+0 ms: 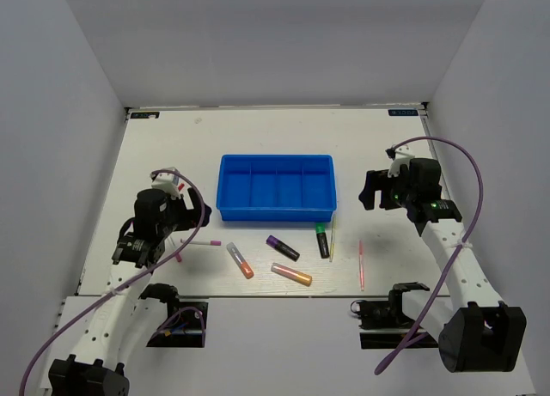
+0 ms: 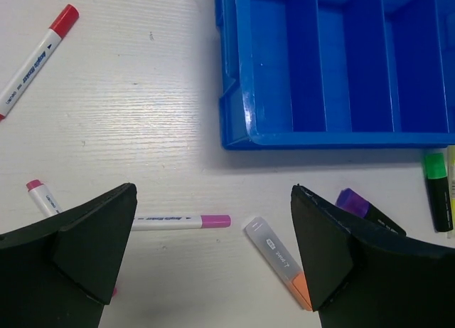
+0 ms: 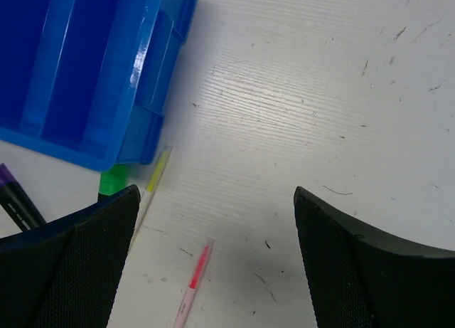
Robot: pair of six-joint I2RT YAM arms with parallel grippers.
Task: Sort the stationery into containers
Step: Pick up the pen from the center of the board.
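Blue tray point(image 1: 275, 214): on the white bench point(image 1: 172, 147), between the arms.
Left pincer point(image 2: 213, 194): spread wide, holding nothing.
Pink-capped pen point(image 2: 181, 220): on the bench outside the tray, in the gap between that pincer's fingers.
Right pincer point(image 3: 216, 194): spread wide, holding nothing.
Pink stick point(image 3: 193, 282): between its fingers, near the left one.
Yellow stick point(image 3: 158, 170): beside the tray's corner.

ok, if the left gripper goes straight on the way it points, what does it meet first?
Probably the blue tray's left side, or bare table right beside it. Height above the table is unclear from the wrist view.
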